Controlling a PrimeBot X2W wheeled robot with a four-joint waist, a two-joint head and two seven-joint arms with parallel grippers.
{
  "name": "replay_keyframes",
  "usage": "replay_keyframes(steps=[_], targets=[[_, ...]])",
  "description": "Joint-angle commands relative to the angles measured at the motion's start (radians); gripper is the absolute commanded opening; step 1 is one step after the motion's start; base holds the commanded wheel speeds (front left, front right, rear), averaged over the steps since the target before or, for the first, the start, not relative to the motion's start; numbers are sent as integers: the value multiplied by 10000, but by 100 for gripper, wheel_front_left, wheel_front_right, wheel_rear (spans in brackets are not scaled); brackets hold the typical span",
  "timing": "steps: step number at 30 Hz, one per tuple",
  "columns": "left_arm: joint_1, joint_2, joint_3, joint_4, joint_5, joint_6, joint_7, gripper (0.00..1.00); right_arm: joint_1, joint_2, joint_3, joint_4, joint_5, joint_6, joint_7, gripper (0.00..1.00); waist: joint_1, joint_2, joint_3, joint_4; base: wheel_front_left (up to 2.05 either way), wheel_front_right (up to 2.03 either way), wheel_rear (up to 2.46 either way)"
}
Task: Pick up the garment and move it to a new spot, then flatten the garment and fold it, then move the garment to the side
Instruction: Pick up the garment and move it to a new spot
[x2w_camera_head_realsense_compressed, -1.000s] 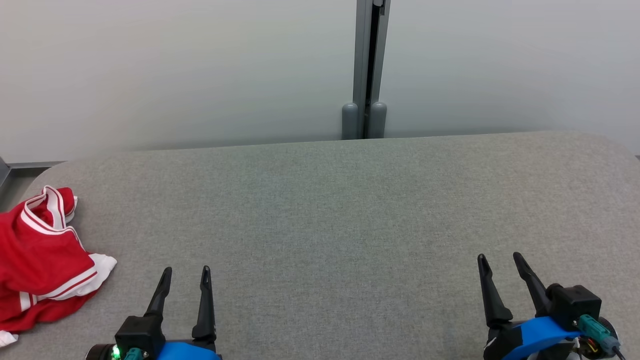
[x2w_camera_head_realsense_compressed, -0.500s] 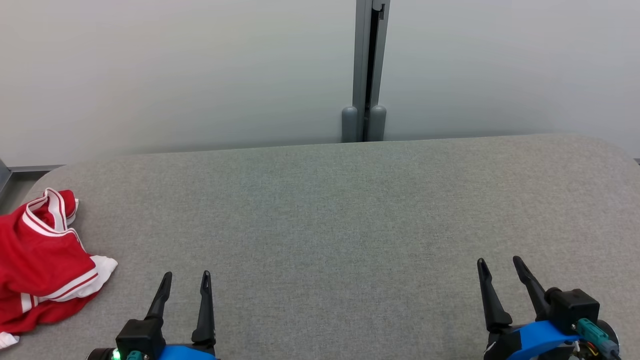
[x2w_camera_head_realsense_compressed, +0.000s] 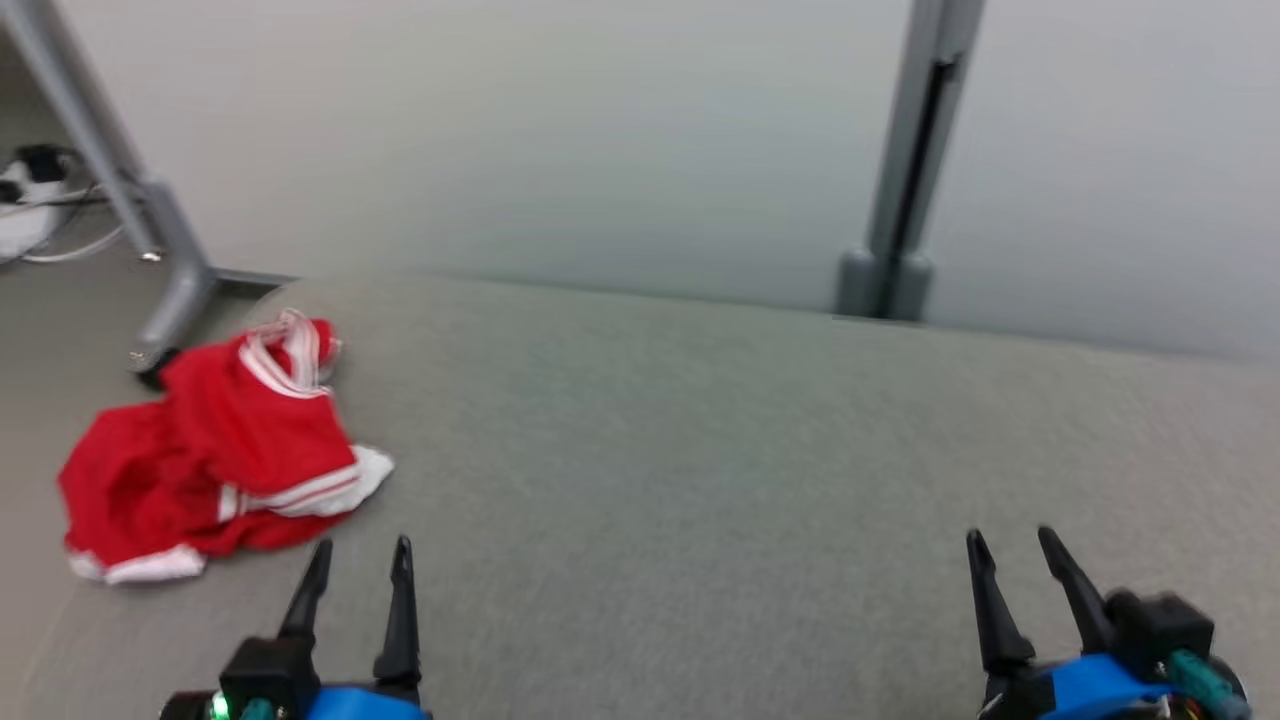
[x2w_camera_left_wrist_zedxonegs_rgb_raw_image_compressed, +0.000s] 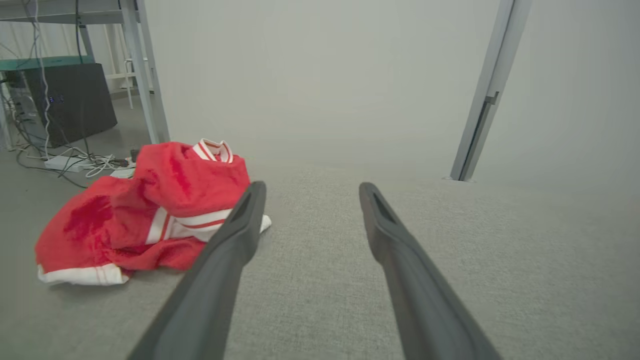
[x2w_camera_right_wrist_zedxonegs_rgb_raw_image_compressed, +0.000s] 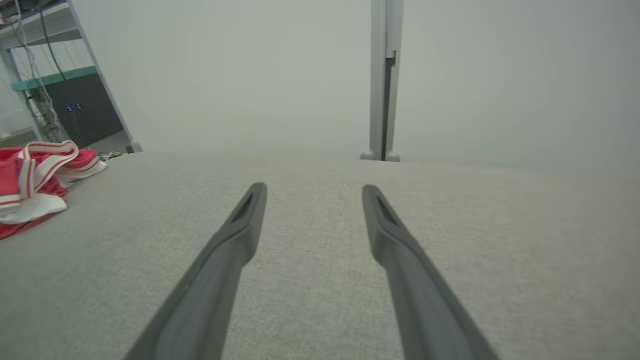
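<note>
Left gripper (x2w_camera_head_realsense_compressed: 362, 546) wide, empty; right gripper (x2w_camera_head_realsense_compressed: 1008, 534) likewise; garment (x2w_camera_head_realsense_compressed: 230, 450) crumpled, head view blurred

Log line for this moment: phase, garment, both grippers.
phase: pre-grasp | garment: crumpled red heap, left end of grey table | left gripper: open, empty, near garment, not touching | right gripper: open, empty

Left gripper (x2w_camera_head_realsense_compressed: 362, 543) and right gripper (x2w_camera_head_realsense_compressed: 1009, 533): long dark tapered fingers (x2w_camera_head_realsense_compressed: 402, 610), black blocky bases (x2w_camera_head_realsense_compressed: 268, 665), blue wrist shells (x2w_camera_head_realsense_compressed: 1085, 682); green light (x2w_camera_head_realsense_compressed: 219, 707) beside the left, teal connector (x2w_camera_head_realsense_compressed: 1195, 672) beside the right.
</note>
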Motion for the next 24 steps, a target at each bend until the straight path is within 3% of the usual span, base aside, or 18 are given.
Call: replay_keyframes(steps=[1,7,13,24], targets=[[70,64,58,-51,42,12,-47,100,43,-49,-21,-8,36,22,-50,100,0,0,360,735,0,0,0],[208,210,276,-206,-51,146,-41,100,-108,-52,136,50,46,14,-140,100,0,0,352,2074,0,0,0],[345,290,443,-309,-152,212,-39,100,-169,-52,92,190,-77,13,-117,100,0,0,356,2952,0,0,0],[347,217,655,-671,-413,283,-41,100,-296,-56,186,205,-79,13,-74,100,0,0,605,3078,0,0,0]])
